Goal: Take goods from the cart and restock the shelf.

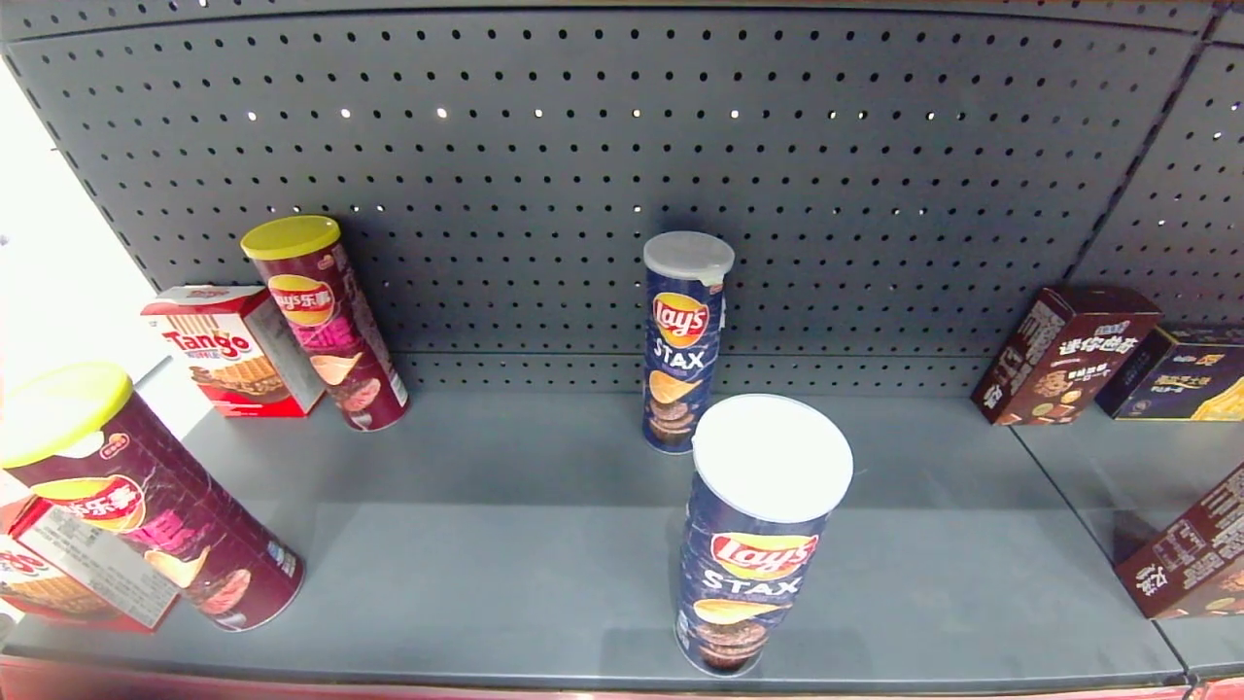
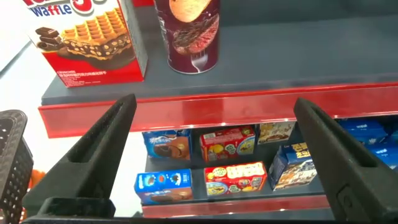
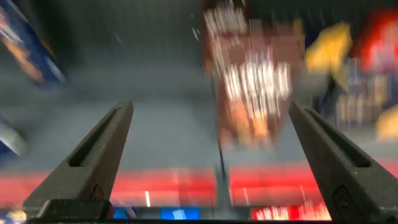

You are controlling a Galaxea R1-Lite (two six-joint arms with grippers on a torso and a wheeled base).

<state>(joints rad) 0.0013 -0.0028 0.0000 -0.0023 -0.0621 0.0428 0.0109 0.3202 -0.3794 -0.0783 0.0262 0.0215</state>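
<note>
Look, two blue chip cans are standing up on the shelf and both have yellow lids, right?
Not quite. The front blue can and the back blue can both stand upright on the shelf, but their lids are whitish, not yellow. The head view shows it.

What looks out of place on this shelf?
Nothing stands out. The front blue can, back blue can, front maroon can and back maroon can stand upright, lids on. The back red box and back brown box stand too. Nothing spilled.
</note>
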